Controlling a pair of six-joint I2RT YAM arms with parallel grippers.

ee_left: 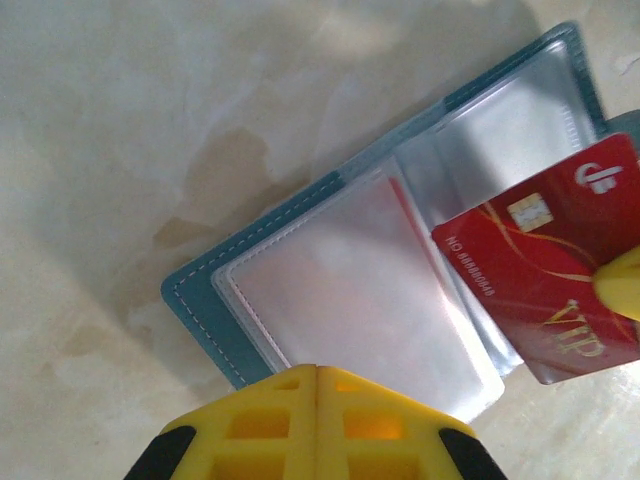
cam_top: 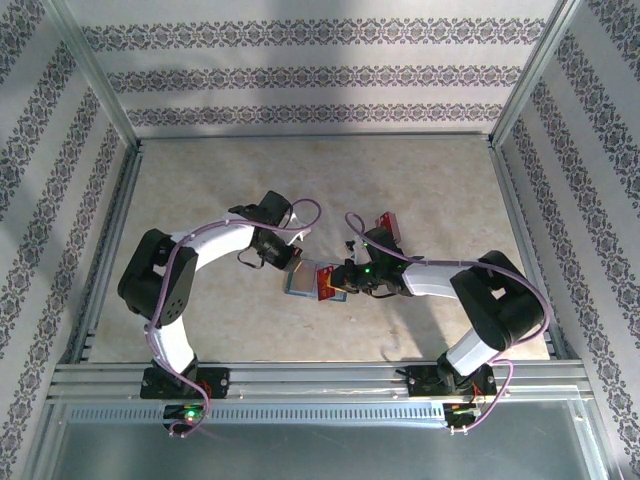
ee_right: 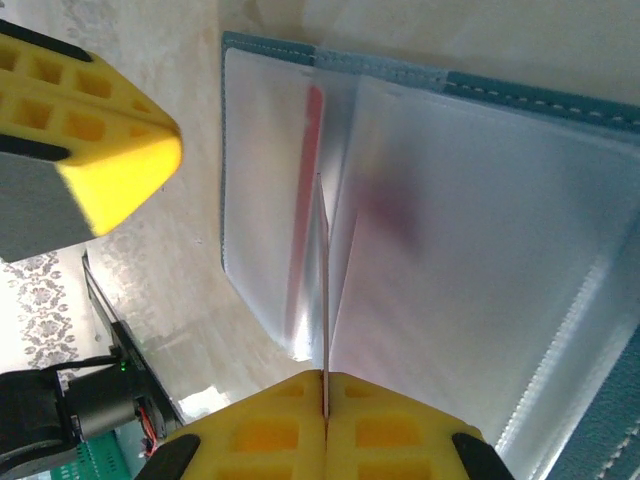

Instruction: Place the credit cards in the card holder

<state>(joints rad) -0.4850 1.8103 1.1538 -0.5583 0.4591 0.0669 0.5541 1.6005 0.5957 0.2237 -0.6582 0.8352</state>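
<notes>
The teal card holder (cam_top: 298, 282) lies open on the table, its clear pockets (ee_left: 350, 290) facing up. My right gripper (ee_right: 325, 378) is shut on a red credit card (ee_left: 545, 275), seen edge-on (ee_right: 323, 290) with its front edge at the fold between the pockets (ee_right: 480, 250). A red shape (ee_right: 305, 200) shows through one pocket. My left gripper (ee_left: 318, 372) is shut with nothing between its fingers, its tip over the holder's far left corner. From above, the left gripper (cam_top: 290, 263) and the right gripper (cam_top: 343, 280) flank the holder.
Another red card (cam_top: 388, 222) lies on the table just behind the right arm's wrist. Metal frame rails (cam_top: 320, 375) run along the near edge, and patterned walls enclose the pale tabletop (cam_top: 300, 180). The left gripper's yellow finger (ee_right: 110, 150) sits close to the holder's far side.
</notes>
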